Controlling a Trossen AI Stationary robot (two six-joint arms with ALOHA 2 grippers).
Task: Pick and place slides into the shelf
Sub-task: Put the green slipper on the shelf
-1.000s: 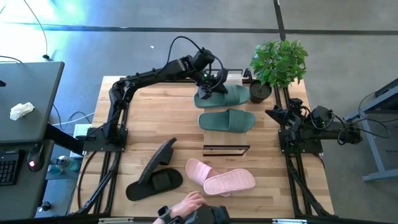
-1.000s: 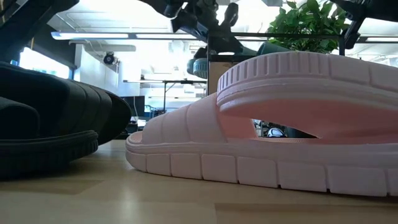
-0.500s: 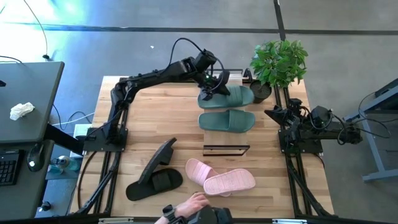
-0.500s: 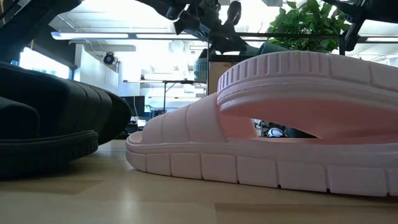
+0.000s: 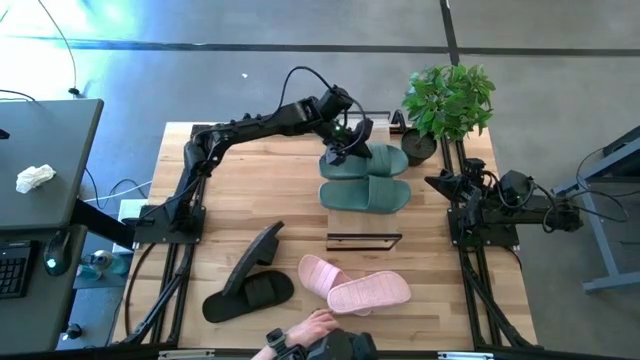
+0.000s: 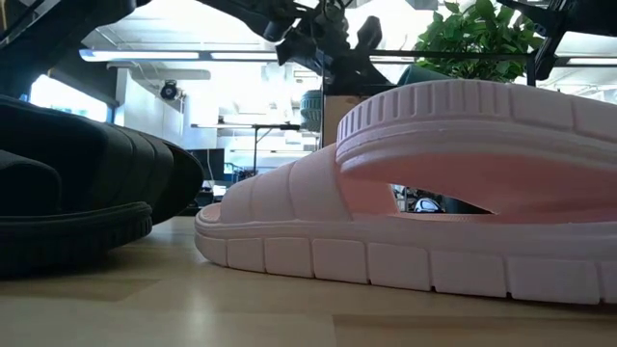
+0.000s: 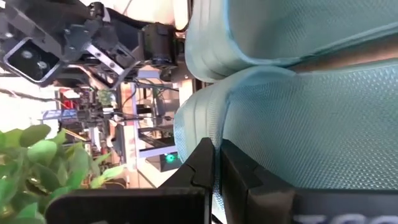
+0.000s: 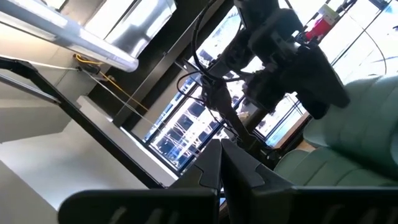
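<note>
surface: wooden table (image 5: pixel 230 190), light butcher-block top
landmark: shelf (image 5: pixel 363 240), seen from above as a light wooden top with a black frame at each end, standing near the table's middle
green slides (image 5: pixel 365 193): two lying side by side, touching, on top of the shelf
pink slides (image 5: pixel 369 292): pair on the near side of the shelf, one overlapping the other
black slides (image 5: pixel 249 294): near-left of the shelf, one flat, one tipped on edge
potted plant (image 5: pixel 448 102): far-right of the shelf, at the table corner
</note>
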